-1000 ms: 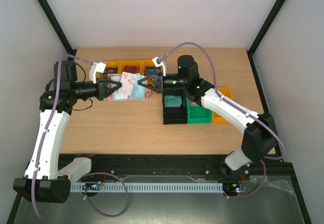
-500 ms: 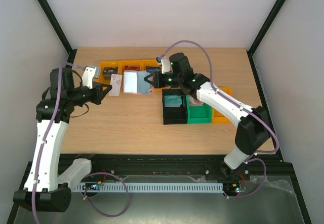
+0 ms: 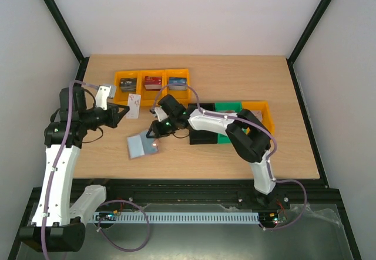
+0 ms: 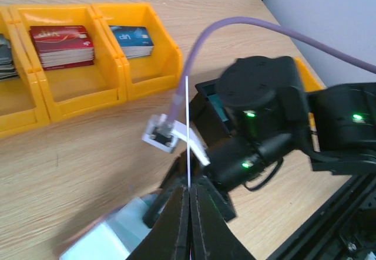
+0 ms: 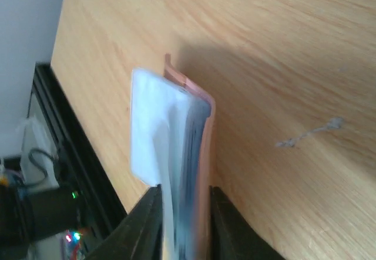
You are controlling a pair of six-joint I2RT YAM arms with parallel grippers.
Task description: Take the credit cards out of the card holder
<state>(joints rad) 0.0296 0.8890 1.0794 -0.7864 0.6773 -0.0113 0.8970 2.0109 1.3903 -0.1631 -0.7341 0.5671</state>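
Pale walls and black frame posts close in a wooden surface (image 3: 235,154), with a yellow three-pocket tray (image 3: 141,71) toward its far left as the landmark; each pocket holds one of the card stacks (image 3: 152,83). Just in front of the tray's left pocket, the left gripper (image 3: 124,111) has its jaws pressed fully together on one credit card (image 3: 134,103), white with a small red mark. The card stands on edge above the surface, so the left wrist view shows it only as a thin pale line (image 4: 188,125). In front of the tray's middle pocket and nearer the arm bases, the right gripper (image 3: 151,137) reaches down to the left, its jaws nearly closed on one edge of the card holder (image 3: 139,147). The holder's pale blue inside faces up, a pinkish rim shows along its side (image 5: 202,104), and it is tilted low over the wood; whether it touches cannot be told. To the tray's right and nearer, a black bin (image 3: 202,135) and a green bin (image 3: 230,134) stand side by side.
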